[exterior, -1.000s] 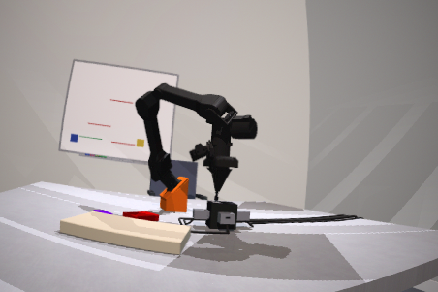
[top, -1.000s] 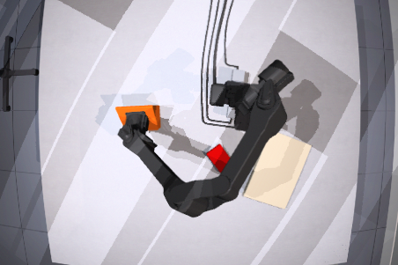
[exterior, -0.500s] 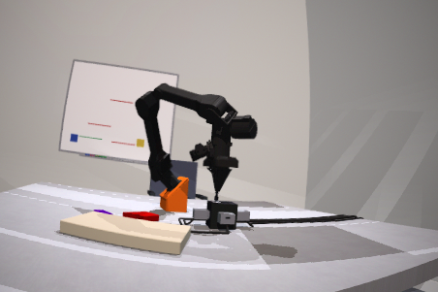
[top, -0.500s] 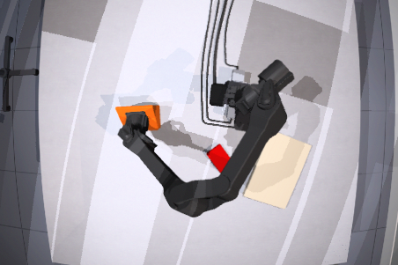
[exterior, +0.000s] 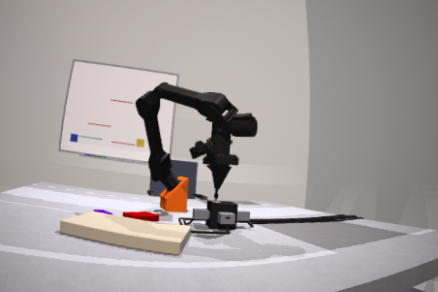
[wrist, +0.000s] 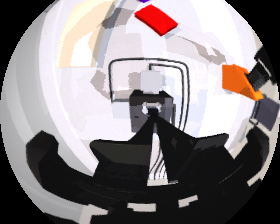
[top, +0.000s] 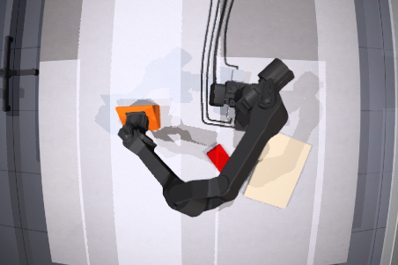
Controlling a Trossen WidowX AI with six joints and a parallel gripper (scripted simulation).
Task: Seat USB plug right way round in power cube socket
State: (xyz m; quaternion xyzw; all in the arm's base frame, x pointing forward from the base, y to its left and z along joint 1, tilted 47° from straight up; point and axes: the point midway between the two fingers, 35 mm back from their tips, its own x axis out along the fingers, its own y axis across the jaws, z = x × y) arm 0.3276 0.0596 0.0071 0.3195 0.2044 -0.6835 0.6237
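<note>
The black power cube (exterior: 232, 208) (wrist: 137, 121) stands on the table with pale grey plugs in its sides. In the top view the arm covers much of it. My gripper (exterior: 216, 194) (wrist: 154, 119) points straight down over the cube's top, its fingertips nearly together. It is shut on the USB plug (exterior: 216, 199), of which only a small bit shows just above the top socket. The fingertips hide most of the plug in the wrist view, so its way round and its depth in the socket cannot be told.
Black cables (exterior: 310, 219) run from the cube to the table's back. A beige board (top: 282, 172) (exterior: 126, 234) (wrist: 77, 37) and a red block (top: 218, 158) (exterior: 140, 216) (wrist: 156, 20) lie nearby. An orange wedge (top: 151, 115) (exterior: 176, 200) (wrist: 235, 80) is at the arm's base end.
</note>
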